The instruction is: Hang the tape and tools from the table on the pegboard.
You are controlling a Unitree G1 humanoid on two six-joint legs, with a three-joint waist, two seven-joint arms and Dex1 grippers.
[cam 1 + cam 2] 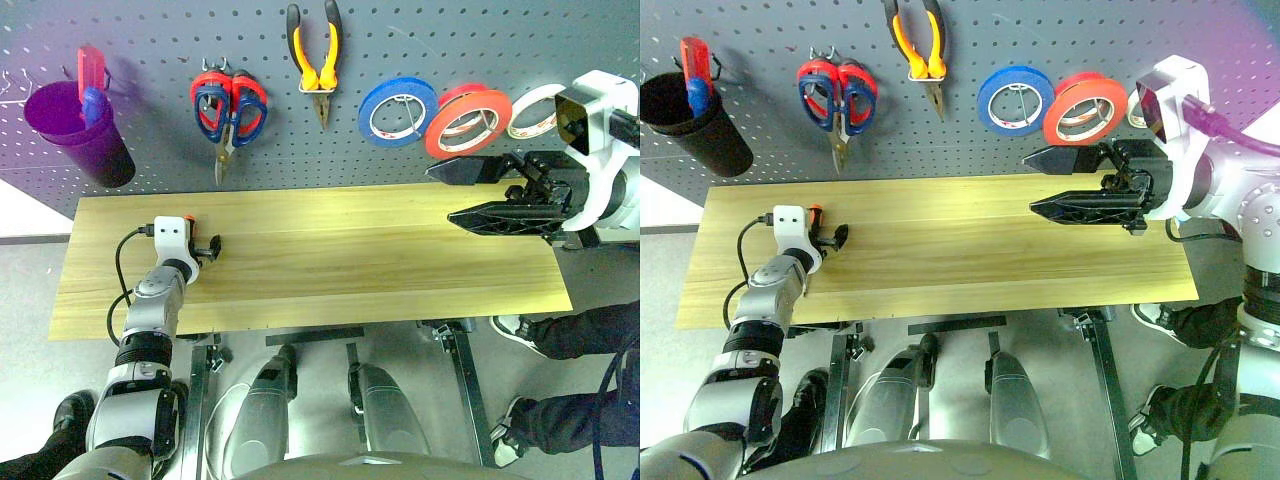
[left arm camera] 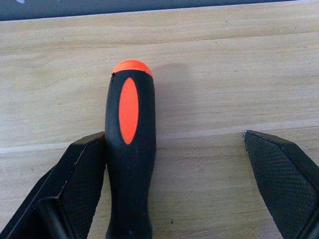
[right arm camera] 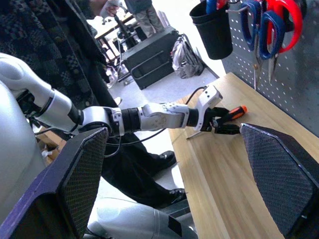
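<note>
The screwdriver, with its orange-and-black handle, lies on the wooden table near its left end. My left gripper is open around the handle; one finger touches it and the other stands well apart. The right gripper hovers open and empty above the table's right part, just below the orange-red tape, which hangs on the pegboard. The pliers with orange-yellow handles hang at the upper middle of the board.
Also on the board are red-and-blue-handled scissors, a blue tape ring, a red-and-white ring and a dark cup at the left. A person's legs stand by the table's right end.
</note>
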